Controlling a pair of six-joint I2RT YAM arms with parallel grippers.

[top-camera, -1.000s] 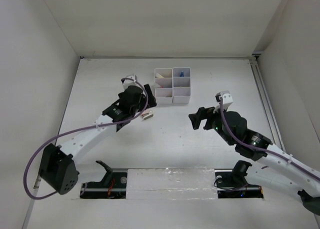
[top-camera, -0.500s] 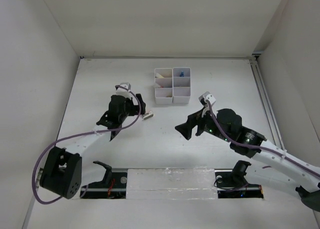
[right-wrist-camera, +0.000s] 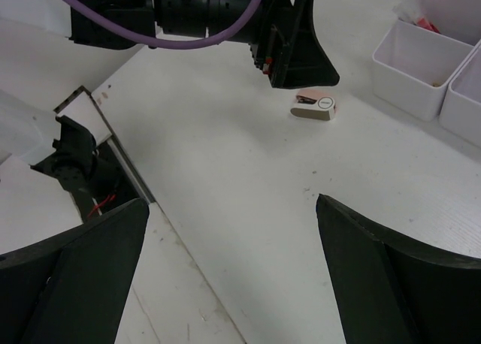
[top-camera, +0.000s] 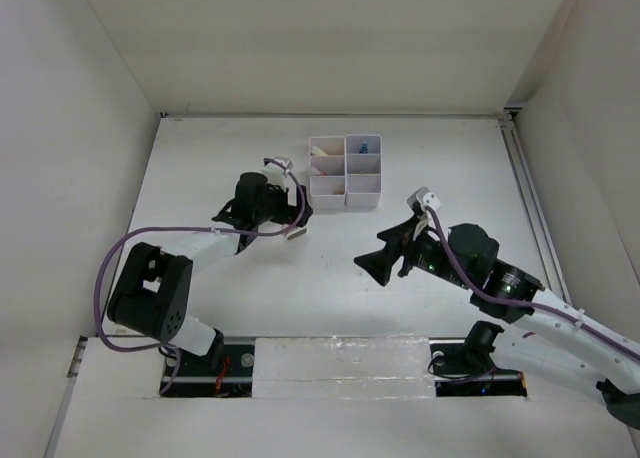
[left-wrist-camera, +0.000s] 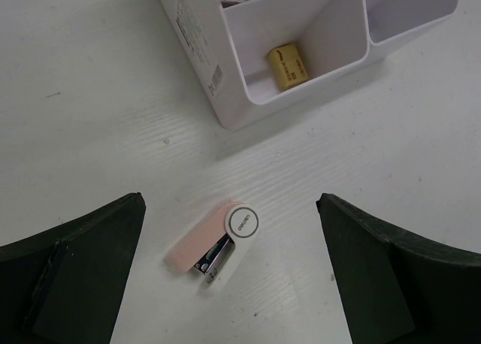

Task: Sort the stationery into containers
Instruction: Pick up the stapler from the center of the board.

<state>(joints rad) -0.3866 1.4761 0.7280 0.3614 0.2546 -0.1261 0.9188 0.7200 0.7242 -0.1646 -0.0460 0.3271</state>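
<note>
A small pink-and-white stapler (left-wrist-camera: 218,242) lies flat on the white table, a short way in front of the containers' near-left corner; it also shows as the stapler (top-camera: 294,233) and the stapler (right-wrist-camera: 316,106). The containers (top-camera: 346,190) are a white block of square compartments (left-wrist-camera: 197,47). One compartment holds a yellow eraser (left-wrist-camera: 288,66), another a blue-capped item (top-camera: 364,148). My left gripper (left-wrist-camera: 230,201) hangs open just above the stapler, a finger on each side and touching nothing. My right gripper (right-wrist-camera: 233,203) is open and empty over bare table at mid-right (top-camera: 378,253).
White walls close in the table on the left, back and right. A metal rail (top-camera: 530,208) runs along the right edge. The near edge has a clear taped strip (top-camera: 340,363) and dark slots by the arm bases (right-wrist-camera: 83,171). The left arm's purple cable (top-camera: 120,253) loops low.
The left gripper swung left, then came back right and now sits over the stapler. The right gripper advanced left toward the table's middle. Both stayed open.
</note>
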